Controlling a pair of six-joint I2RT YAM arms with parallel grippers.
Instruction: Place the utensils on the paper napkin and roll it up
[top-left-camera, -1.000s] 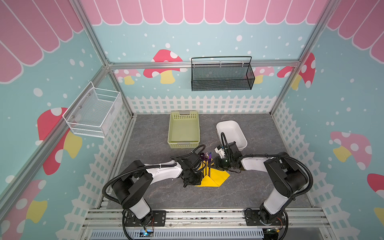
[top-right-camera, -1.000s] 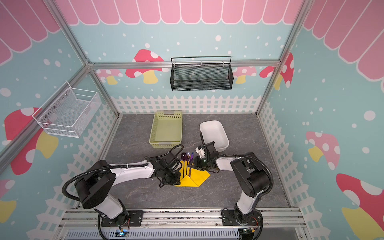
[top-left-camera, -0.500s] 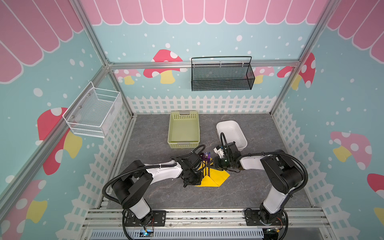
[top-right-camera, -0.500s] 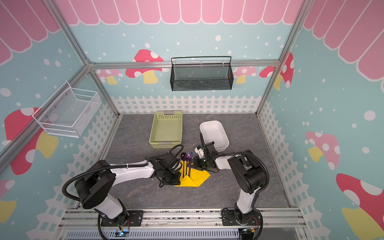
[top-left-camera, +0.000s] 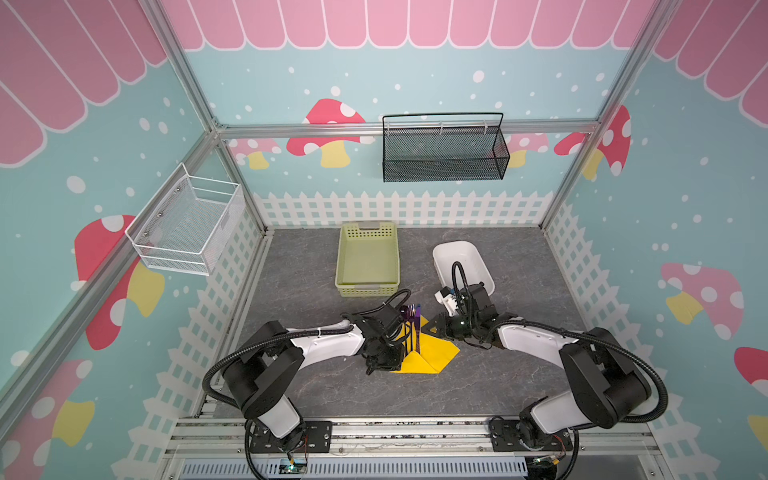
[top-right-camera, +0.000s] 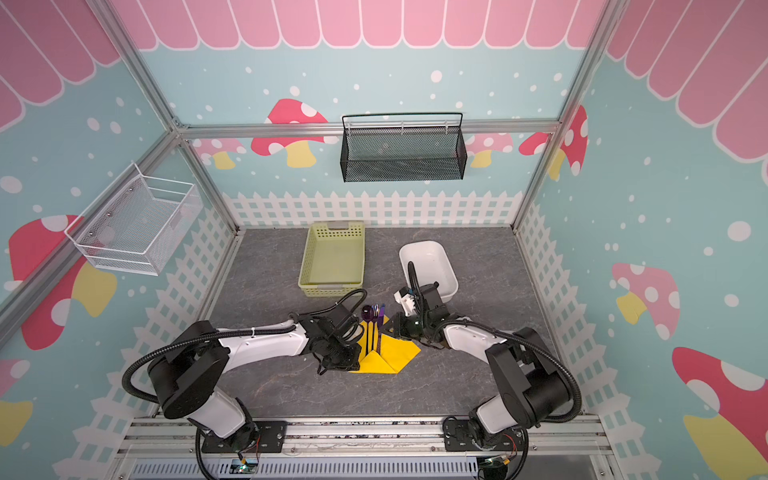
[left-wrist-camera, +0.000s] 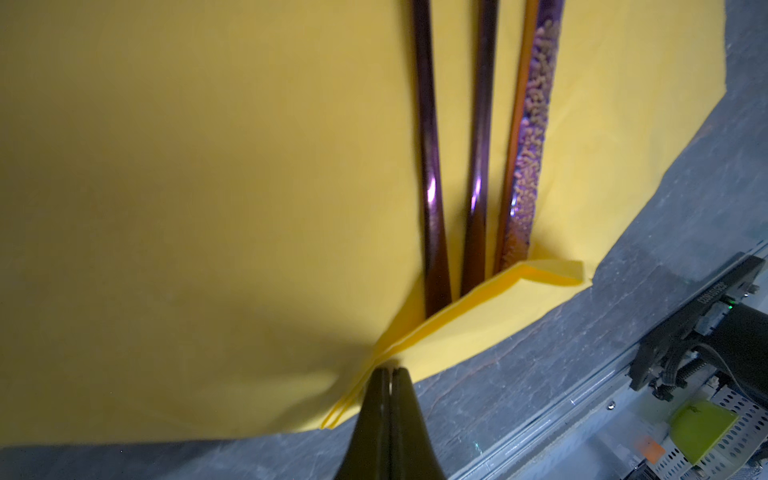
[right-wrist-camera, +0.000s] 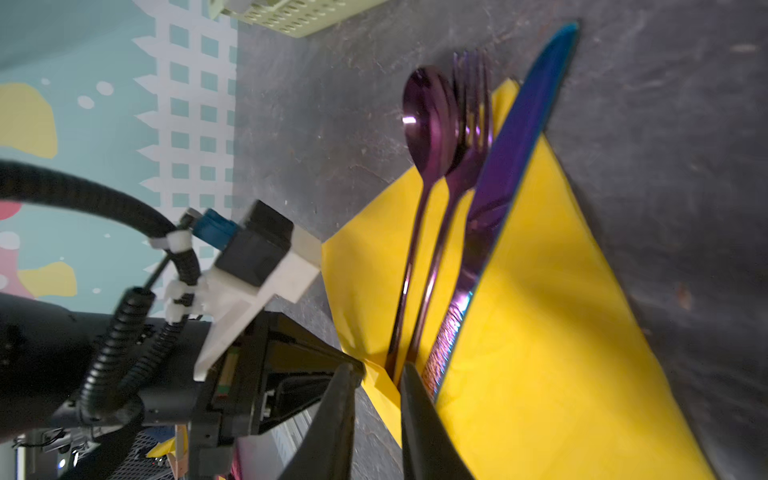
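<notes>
W/ utensils (left-wrist-camera: 478, 166) side by side on napkin (left-wrist-camera: 208, 208) on counter (left-wrist-camera: 540, 395), L pincer (left-wrist-camera: 390, 374) clenched on its folded corner, R pincer (right-wrist-camera: 379, 370) jaws apart raised above napkin: hold fold taut, roll slow so none slide.

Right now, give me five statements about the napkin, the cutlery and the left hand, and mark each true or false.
1. The spoon, fork and knife lie side by side on the yellow napkin. True.
2. The left hand hangs open above the napkin. False: it is shut on a folded napkin edge.
3. The spoon's bowl reaches past the napkin's edge. True.
4. The green basket holds the fork. False: it is empty.
5. The napkin is rolled shut. False: all three pieces lie uncovered.
</notes>
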